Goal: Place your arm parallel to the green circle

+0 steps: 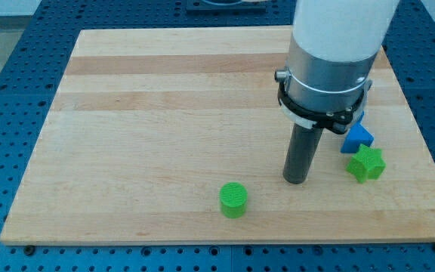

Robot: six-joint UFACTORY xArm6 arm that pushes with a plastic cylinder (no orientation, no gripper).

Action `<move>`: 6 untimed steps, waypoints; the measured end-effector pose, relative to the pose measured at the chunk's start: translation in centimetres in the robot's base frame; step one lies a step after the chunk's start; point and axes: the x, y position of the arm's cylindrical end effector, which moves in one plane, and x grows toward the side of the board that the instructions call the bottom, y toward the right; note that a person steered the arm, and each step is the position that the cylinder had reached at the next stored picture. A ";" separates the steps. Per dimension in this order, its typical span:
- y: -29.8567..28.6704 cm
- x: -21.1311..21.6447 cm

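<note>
A green circle block (233, 199) lies near the bottom edge of the wooden board (149, 113), a little right of its middle. My tip (295, 180) rests on the board to the right of the green circle and slightly above it, with a clear gap between them. A green star block (366, 163) lies to the right of my tip. A blue block (357, 137), roughly triangular, sits just above the green star, partly hidden behind the arm.
The arm's wide white and grey body (331, 53) hangs over the board's upper right part. A blue perforated table (6, 60) surrounds the board on all sides.
</note>
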 end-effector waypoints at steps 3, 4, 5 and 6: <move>2.5 5.1; 5.0 5.6; 7.2 5.8; 7.4 5.8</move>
